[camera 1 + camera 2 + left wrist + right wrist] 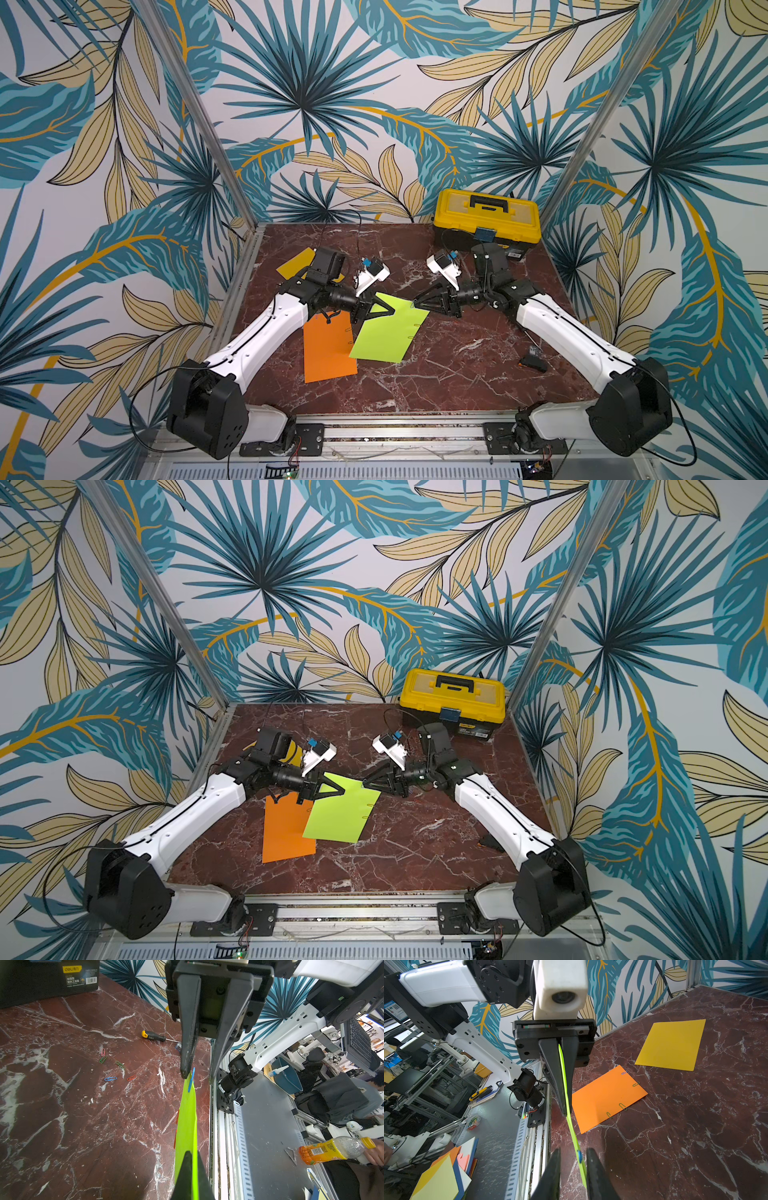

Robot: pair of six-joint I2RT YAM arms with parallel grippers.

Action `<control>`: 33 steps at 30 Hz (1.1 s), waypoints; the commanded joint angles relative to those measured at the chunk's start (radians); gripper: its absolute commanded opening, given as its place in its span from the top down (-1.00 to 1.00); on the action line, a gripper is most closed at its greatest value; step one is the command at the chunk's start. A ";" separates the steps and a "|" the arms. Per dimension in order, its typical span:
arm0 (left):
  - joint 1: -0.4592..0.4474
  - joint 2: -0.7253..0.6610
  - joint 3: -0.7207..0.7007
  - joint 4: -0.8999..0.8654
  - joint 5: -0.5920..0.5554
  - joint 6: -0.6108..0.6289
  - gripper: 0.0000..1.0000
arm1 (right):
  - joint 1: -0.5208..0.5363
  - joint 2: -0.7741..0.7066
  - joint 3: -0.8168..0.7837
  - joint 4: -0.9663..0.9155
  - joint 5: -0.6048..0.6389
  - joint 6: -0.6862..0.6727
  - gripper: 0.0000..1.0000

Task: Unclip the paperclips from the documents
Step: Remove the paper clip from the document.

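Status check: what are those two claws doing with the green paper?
Left gripper shut on lime green paper sheet. Right gripper open, jaws astride blue wire paperclip on its edge. Nothing blocking.

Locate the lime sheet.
Mid-table in a top view, the lime sheet sits between the left gripper, shut on its edge, and the right gripper at its far corner; its near corner overlaps the orange sheet.

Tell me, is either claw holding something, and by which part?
The left gripper pinches the lime green sheet near its far edge. The right gripper holds nothing yet: its jaws straddle the blue paperclip there.
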 commanded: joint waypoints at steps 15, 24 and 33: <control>-0.005 0.005 0.011 -0.015 -0.004 0.018 1.00 | 0.008 0.002 -0.008 0.006 -0.031 0.007 0.90; -0.005 0.005 0.009 -0.015 -0.012 0.018 1.00 | 0.008 -0.009 -0.008 0.001 -0.019 0.004 0.97; -0.006 0.014 0.012 -0.029 -0.021 0.023 1.00 | 0.007 -0.024 -0.004 -0.013 0.010 -0.004 0.96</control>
